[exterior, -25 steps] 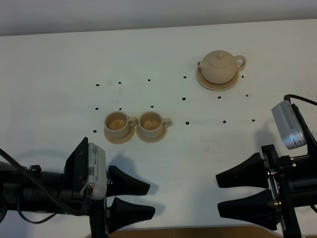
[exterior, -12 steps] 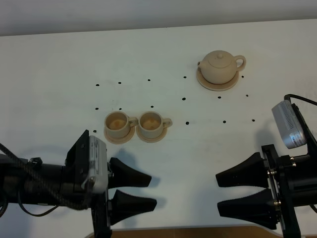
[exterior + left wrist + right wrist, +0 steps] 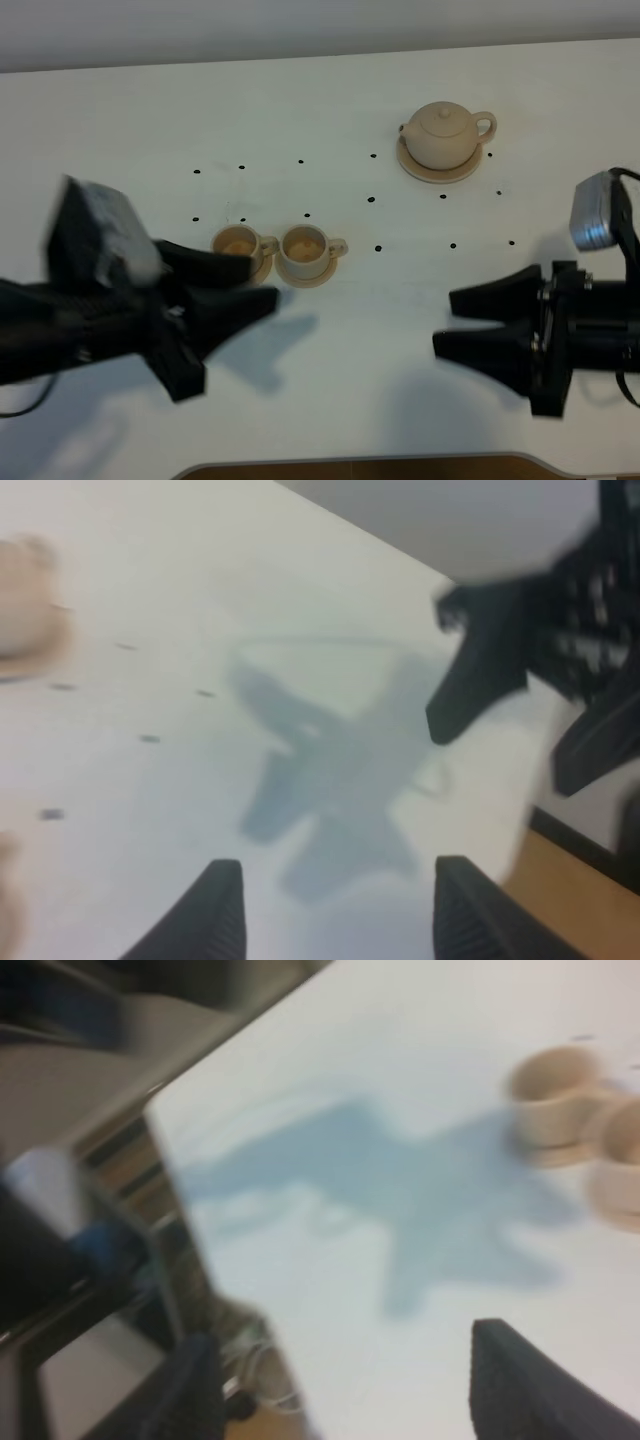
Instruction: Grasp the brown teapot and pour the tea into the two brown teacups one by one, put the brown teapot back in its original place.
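The brown teapot [image 3: 443, 135] stands on its round saucer [image 3: 438, 173] at the back right of the table. The two brown teacups [image 3: 236, 243] [image 3: 303, 245] sit side by side on their saucers left of the middle. They also show, blurred, in the right wrist view [image 3: 553, 1098] [image 3: 622, 1150]. My left gripper [image 3: 262, 282] is open and empty, raised just in front of the left cup and partly covering its saucer. My right gripper [image 3: 444, 320] is open and empty at the front right, well short of the teapot. A tan blur [image 3: 22, 600] in the left wrist view may be the teapot.
The white table [image 3: 360, 300] carries several small black dots around the cups and teapot. Its front edge [image 3: 360, 463] runs just below both arms. The right arm [image 3: 485, 670] shows in the left wrist view. Dark furniture [image 3: 90, 1210] lies beyond the table edge.
My left arm has swung up and back toward the cups, now motion-blurred and angled at them. My right gripper has shifted slightly back and right and tilted. Teapot and cups have not moved.
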Tool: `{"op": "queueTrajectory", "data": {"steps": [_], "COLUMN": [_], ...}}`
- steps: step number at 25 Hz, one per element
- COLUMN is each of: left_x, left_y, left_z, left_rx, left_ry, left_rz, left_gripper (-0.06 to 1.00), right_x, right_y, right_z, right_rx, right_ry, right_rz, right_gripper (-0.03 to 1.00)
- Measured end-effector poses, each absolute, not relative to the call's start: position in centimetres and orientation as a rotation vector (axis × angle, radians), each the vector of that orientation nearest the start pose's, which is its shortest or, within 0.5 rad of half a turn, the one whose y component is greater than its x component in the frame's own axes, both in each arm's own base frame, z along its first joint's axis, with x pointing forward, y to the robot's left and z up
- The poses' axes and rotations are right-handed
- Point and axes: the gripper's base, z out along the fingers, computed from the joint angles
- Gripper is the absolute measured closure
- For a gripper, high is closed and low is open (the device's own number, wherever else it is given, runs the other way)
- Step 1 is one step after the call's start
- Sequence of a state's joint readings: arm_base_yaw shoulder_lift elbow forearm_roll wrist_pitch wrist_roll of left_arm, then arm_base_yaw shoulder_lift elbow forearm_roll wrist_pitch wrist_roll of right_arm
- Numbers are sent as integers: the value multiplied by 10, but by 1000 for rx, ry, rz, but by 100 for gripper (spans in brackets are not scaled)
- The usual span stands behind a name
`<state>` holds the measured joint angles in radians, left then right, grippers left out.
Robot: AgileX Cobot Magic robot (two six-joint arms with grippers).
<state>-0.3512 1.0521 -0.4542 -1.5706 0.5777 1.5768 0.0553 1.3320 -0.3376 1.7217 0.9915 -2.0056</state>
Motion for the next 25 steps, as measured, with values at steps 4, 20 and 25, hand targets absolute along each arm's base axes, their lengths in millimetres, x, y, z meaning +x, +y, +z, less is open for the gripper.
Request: {"op": "queueTrajectory", "data": {"steps": [4, 20, 25], "left_x": [143, 75, 65], "left_y": [-95, -26, -24], "left_z": [285, 267, 269], "left_rx": [570, 409, 484], "left_ry": [2003, 2491, 2430], "left_rz": [-733, -128, -133], "left_gripper": [48, 49, 49], "right_x": [194, 239, 242], "right_y": [82, 96, 119], "right_z": [199, 270, 290], "right_rx": [-625, -684, -765], "right_ry": [1991, 1899, 1854], "right_rz": [969, 980, 962], "right_gripper": [42, 42, 42]}}
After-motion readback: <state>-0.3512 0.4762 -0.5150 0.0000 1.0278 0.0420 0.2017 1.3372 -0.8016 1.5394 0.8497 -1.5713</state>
